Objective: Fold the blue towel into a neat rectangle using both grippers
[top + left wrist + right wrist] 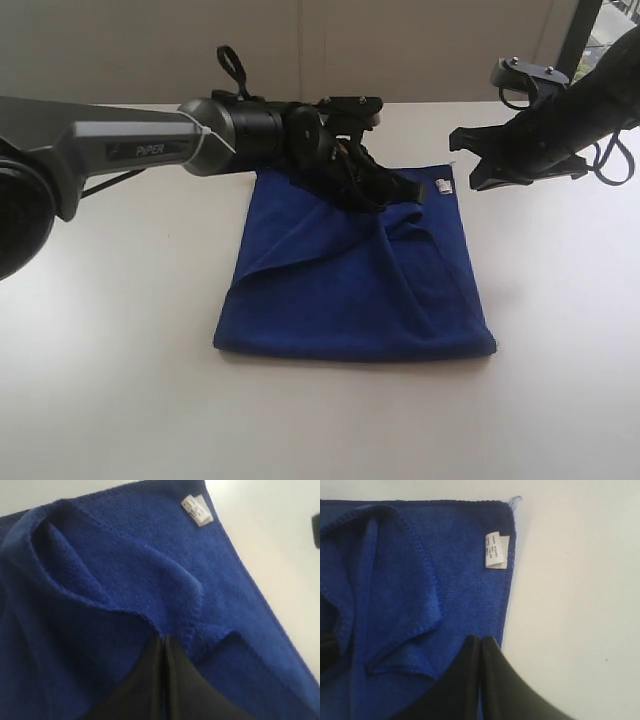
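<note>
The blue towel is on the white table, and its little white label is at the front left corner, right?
No. The blue towel is on the white table, but its white label is at the far right corner, as the exterior view shows.

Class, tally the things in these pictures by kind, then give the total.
towel: 1
label: 1
grippers: 2, the left gripper and the right gripper
table: 1
total: 5

Left pincer (163,640) clamps blue towel (100,585) hem.
</note>
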Controlling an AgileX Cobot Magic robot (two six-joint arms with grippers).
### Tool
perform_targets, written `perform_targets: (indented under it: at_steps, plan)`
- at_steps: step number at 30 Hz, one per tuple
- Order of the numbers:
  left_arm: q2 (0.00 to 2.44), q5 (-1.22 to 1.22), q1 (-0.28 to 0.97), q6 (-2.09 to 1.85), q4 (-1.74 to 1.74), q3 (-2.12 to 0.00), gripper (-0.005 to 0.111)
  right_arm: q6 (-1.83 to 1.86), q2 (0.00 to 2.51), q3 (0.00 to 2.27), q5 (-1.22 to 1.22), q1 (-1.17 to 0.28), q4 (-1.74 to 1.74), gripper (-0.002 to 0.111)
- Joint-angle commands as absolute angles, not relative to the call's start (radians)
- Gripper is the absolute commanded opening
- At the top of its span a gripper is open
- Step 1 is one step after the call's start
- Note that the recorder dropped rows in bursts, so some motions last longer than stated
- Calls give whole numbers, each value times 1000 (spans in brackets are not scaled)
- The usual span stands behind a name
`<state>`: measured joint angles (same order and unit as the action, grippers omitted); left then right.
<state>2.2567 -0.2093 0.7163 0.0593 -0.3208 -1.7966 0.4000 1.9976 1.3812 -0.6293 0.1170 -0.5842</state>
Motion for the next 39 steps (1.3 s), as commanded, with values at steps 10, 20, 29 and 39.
perform_targets:
  at_steps: [10, 20, 29, 39]
  plan:
    - [2103, -615, 599, 188, 125, -1802, 0, 418, 1996, 1386, -633, 77, -601, 0]
    - [2172, -651, 580, 188, 138, -1774, 0, 441, 2015, 1386, -534, -12, -601, 1]
    - [2221, -700, 580, 188, 218, -1774, 0, 447, 2076, 1386, -477, -20, -701, 36]
    - [2234, -701, 580, 188, 216, -1774, 0, 651, 2086, 1452, -651, 22, -1005, 37]
